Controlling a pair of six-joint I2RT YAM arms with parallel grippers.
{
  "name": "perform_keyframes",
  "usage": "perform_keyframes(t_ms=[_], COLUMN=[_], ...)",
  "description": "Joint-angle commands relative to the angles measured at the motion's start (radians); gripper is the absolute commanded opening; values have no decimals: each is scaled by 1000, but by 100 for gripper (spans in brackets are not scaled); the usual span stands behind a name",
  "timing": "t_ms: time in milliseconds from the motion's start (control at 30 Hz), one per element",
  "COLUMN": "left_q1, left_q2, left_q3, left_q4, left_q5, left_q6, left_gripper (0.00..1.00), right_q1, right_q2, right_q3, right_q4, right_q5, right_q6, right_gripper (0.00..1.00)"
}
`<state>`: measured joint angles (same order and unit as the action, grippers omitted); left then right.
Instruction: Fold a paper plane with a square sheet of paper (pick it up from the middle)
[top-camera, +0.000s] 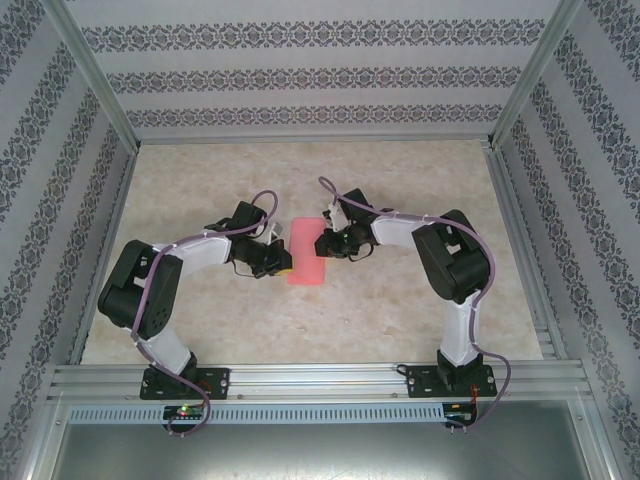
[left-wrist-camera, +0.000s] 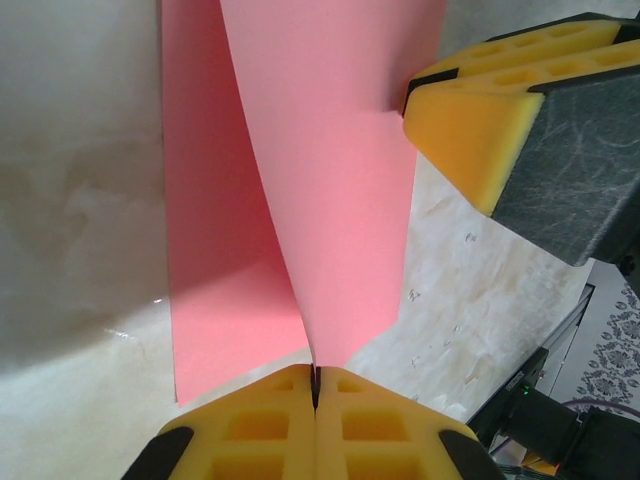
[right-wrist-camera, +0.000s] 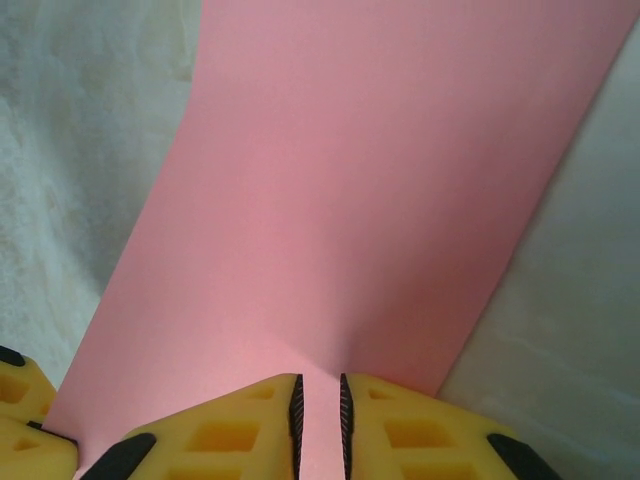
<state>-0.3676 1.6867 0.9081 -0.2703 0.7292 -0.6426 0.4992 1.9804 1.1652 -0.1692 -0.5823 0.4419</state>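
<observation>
- Patterned walls (top-camera: 300, 70) surround a pale marbled desk (top-camera: 400, 310).
- The square sheet of paper (top-camera: 307, 255) lies mid-desk between both arms, with one layer curving up.
- Left end effector (left-wrist-camera: 315, 400) is pinched tight on that raised layer's edge.
- Right end effector (right-wrist-camera: 319, 420) stands narrowly parted at the sheet's opposite edge.

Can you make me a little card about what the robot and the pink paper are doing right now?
Paper: pink paper in the middle of the table, two layers showing, the top one curled up
Left claw: shut, pinching the edge of the lifted layer
Right claw: open just a crack, at the paper's other side, pink showing in the gap
Plane: not made yet
</observation>
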Motion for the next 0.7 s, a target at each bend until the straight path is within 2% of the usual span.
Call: perform_keyframes(t_ms=[0, 300, 667], left_q1=[-17, -28, -63], left_q2=[13, 45, 143], left_q3=[37, 78, 196], left_q4=[-35, -44, -62], left_q5=[3, 9, 7], left_q6=[28, 32, 35], left_gripper=[6, 7, 7], right_q1=[-13, -17, -12], right_q2=[-26, 35, 38], right_q3=[26, 62, 53], right_q4=[-36, -93, -89], right_q5=[30, 71, 42], right_q6=[-30, -78, -86], right_gripper=[20, 16, 13])
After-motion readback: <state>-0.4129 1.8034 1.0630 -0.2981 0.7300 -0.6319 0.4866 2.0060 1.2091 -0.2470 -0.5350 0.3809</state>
